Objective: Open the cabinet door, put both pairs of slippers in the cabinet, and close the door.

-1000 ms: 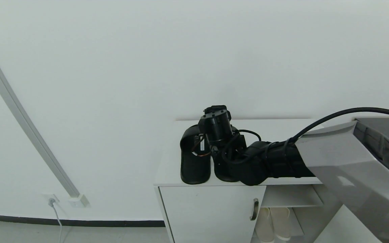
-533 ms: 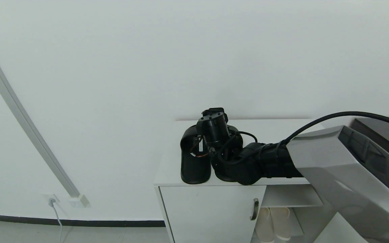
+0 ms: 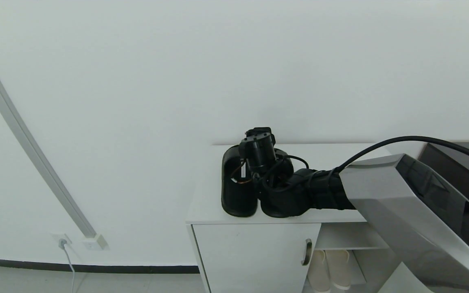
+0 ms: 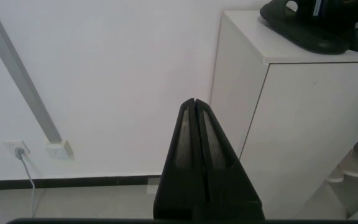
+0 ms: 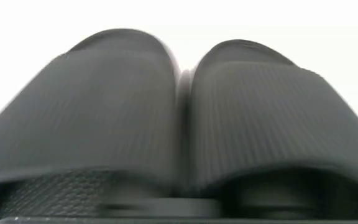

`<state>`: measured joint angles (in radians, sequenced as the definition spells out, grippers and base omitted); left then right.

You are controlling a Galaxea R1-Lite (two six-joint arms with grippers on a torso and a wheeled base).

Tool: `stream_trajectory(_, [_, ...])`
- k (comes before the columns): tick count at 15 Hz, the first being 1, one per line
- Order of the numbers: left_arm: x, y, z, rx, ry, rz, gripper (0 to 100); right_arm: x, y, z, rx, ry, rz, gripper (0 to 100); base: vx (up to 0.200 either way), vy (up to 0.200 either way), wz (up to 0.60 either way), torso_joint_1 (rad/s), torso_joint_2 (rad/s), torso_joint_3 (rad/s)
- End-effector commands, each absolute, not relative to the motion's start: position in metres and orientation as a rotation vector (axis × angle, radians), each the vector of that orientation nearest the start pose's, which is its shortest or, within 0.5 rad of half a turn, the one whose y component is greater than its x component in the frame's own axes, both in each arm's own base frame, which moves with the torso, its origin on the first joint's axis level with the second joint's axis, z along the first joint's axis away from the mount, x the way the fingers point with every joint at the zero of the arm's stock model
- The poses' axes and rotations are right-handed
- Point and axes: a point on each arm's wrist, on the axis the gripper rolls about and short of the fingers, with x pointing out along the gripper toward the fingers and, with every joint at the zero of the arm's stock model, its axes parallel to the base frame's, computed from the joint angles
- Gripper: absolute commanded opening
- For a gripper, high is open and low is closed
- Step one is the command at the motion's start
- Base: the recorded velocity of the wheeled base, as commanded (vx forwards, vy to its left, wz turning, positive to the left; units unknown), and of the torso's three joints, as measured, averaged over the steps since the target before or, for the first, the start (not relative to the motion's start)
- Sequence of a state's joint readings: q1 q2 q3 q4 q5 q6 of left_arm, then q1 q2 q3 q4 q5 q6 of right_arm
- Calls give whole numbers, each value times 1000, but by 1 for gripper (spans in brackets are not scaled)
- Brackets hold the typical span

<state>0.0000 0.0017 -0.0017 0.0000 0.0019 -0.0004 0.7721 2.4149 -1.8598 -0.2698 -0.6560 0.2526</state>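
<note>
On the cabinet top (image 3: pixel 340 156), black slippers (image 3: pixel 238 199) under the right gripper (image 3: pixel 255 177)
Side by side, the pair runs front to back, near the front edge; the right gripper sits over their straps, its hold impossible to tell, perhaps pinching both. Pressed closed, the left gripper (image 4: pixel 194 134) hangs low, well apart, so the right arm is nearer

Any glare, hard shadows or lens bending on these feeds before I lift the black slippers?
Head view: soft even light, no hard shadows round the black slippers on the cabinet top; the wall conduit looks bowed, so the lens bends lines. Right wrist view: background behind the slippers washed out white. Left wrist view: evenly lit, no glare.
</note>
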Motion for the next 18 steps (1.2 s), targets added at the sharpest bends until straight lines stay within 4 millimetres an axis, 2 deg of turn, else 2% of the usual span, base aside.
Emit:
stream_trajectory(1, [-23, 0, 76, -2, 0, 3, 0, 372, 344, 144, 63, 228, 88, 0, 0, 0, 0, 0, 0, 0])
stream_trajectory(3, [-23, 0, 76, -2, 0, 3, 0, 368, 342, 150, 67, 222, 87, 0, 0, 0, 0, 0, 0, 0])
stream_trajectory(5, [-23, 0, 76, -2, 0, 2, 0, 359, 333, 165, 74, 216, 88, 0, 0, 0, 0, 0, 0, 0])
stream_trajectory(7, [-23, 0, 76, -2, 0, 3, 0, 341, 318, 181, 70, 225, 95, 0, 0, 0, 0, 0, 0, 0])
stream_trajectory(9, [-23, 0, 76, -2, 0, 2, 0, 314, 296, 195, 80, 229, 158, 0, 0, 0, 0, 0, 0, 0])
stream_trajectory(11, [-23, 0, 76, 0, 0, 2, 0, 286, 271, 196, 52, 224, 239, 0, 0, 0, 0, 0, 0, 0])
stream_trajectory(14, [-23, 0, 76, 0, 0, 2, 0, 252, 239, 187, 20, 179, 364, 0, 0, 0, 0, 0, 0, 0])
stream_trajectory(18, [-23, 0, 76, 0, 0, 2, 0, 213, 206, 190, 25, 168, 557, 0, 0, 0, 0, 0, 0, 0])
